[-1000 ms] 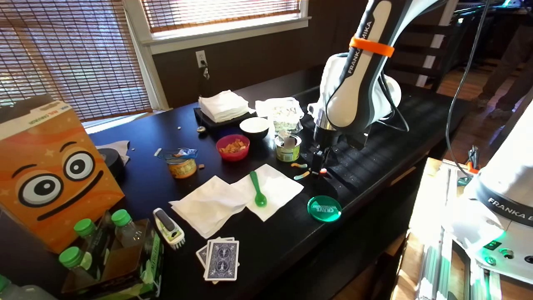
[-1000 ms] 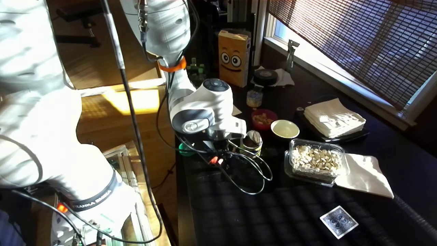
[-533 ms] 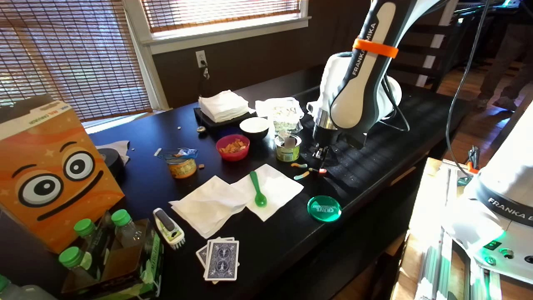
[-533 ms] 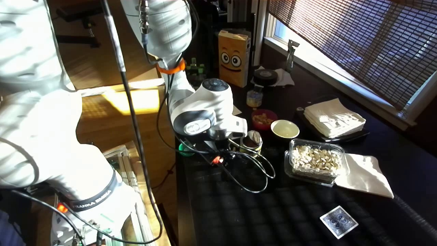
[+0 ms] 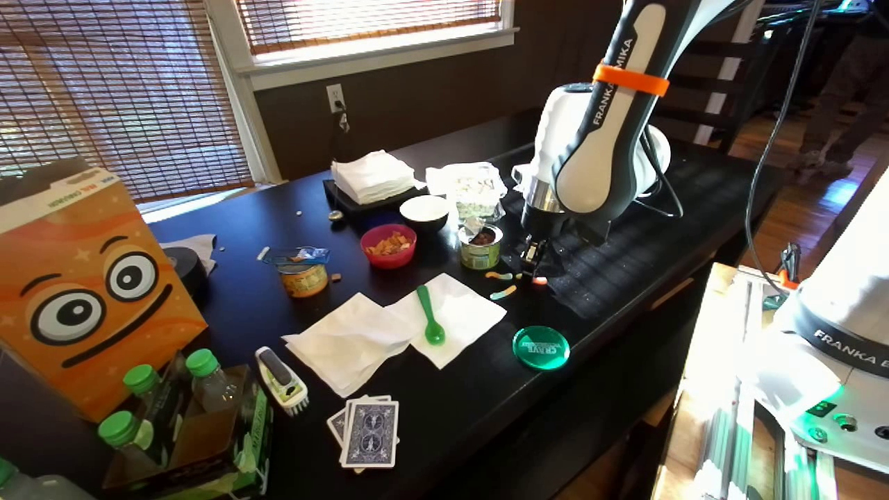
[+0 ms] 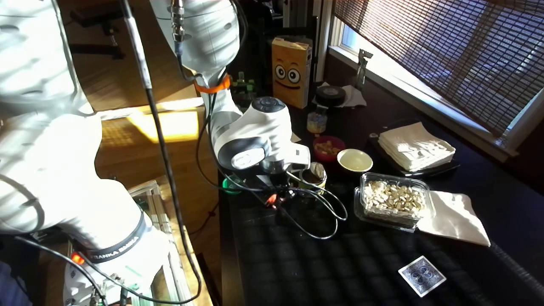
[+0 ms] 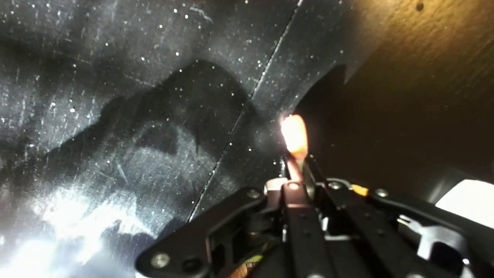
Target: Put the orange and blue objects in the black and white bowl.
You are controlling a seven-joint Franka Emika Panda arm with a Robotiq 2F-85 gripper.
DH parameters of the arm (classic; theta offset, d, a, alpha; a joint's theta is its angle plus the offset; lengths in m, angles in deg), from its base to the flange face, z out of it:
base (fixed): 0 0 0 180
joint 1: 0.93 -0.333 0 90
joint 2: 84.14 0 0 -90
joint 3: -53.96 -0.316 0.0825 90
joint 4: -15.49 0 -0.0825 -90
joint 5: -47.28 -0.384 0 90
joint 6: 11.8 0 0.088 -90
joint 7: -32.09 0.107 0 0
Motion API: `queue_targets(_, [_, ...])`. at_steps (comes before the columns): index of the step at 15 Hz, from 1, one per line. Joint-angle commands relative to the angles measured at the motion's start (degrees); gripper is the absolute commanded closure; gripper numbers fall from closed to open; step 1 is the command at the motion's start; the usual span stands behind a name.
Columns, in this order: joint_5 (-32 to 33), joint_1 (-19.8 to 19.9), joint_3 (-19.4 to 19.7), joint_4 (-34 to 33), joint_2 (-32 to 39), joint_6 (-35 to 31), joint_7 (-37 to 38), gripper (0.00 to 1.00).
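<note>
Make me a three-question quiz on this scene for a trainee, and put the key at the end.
1. True or false: the green spoon lies on a white napkin.
2. Multiple choice: what colour is the filled bowl beside the black and white bowl? (a) green, (b) red, (c) grey
3. Count: in an exterior view, how many orange and blue strips lie on the table clear of the jaws?

Key: 1. True; 2. b; 3. two
</note>
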State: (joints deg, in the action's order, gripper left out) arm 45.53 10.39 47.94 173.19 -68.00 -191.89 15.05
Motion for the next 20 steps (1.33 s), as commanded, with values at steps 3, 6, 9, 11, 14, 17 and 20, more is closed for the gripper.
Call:
queue_targets(3, [2.81, -2.01, 2.76, -0.11, -0.4, 0.1, 2.85, 0.97])
queue_targets(6, [2.4, -0.46, 1.2, -0.21, -2.61, 2.65, 2.85, 0.97])
queue_targets(9, [2.28, -1.14, 1.72, -0.3, -6.55, 6.94, 2.74, 0.97])
queue_targets(11, [1.4, -1.26, 1.47, 1.05, -11.03, 10.61, 2.0, 0.97])
queue_targets(14, [2.69, -3.85, 4.1, 1.05, -17.03, 16.75, 2.91, 0.97])
queue_targets(17, [2.94, -5.36, 5.47, -1.35, -20.97, 23.6, 2.87, 0.97])
queue_targets(20, [0.8, -7.07, 6.21, -5.97, -21.9, 29.45, 1.23, 0.97])
